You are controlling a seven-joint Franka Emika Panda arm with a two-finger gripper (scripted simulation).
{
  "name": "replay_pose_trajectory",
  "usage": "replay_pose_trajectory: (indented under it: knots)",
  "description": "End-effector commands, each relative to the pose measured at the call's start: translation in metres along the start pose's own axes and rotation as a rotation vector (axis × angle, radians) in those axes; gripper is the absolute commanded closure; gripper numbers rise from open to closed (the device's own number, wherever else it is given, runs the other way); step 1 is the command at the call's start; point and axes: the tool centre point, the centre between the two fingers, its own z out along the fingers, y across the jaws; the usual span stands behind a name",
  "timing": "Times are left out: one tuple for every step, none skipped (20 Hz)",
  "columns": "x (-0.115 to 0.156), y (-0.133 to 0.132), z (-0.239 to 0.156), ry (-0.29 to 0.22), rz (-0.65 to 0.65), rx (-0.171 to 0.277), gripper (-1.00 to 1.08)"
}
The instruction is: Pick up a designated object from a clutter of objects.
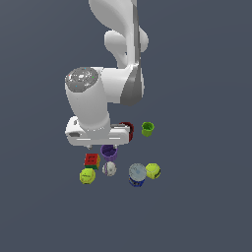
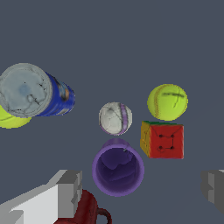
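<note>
Puzzle cube (image 2: 162,140), red face up, sits beside purple cup (image 2: 117,167).

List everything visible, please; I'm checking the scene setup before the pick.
puzzle cube: 1, red/green/yellow, beside purple cup.
yellow-green balls: 2, one by the cube, one by the can.
white ball: 1, between cup and can.
purple cup: 1, upright, under the pincer.
can: 1, blue-white, upright.
dark red mug: 1, partly hidden.
green cup: 1, exterior view's right.
arm: 1, white.
pincer: 1, open above the clutter.
</note>
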Motion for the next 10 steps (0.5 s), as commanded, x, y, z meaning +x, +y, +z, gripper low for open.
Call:
replay_pose_trajectory:
  knots:
    - [0.002,0.019,0.024,0.0,0.012,0.0,-0.92]
    - [0.002,0.025,0.032,0.0,0.017,-0.001,-0.92]
    - [0.002,0.031,0.04,-0.001,0.021,-0.001,-0.92]
    - [0.002,0.037,0.048,-0.001,0.025,-0.002,-0.92]
    - [0.002,0.042,0.054,-0.001,0.028,-0.002,-0.92]
    - [0.001,0.047,0.061,-0.002,0.031,-0.003,-0.92]
    - [0.001,0.051,0.066,-0.002,0.034,-0.004,-0.92]
    - [0.0,0.055,0.071,-0.003,0.037,-0.004,-0.92]
    - [0.0,0.058,0.076,-0.003,0.039,-0.005,-0.92]
    - [-0.001,0.061,0.08,-0.003,0.041,-0.006,-0.92]
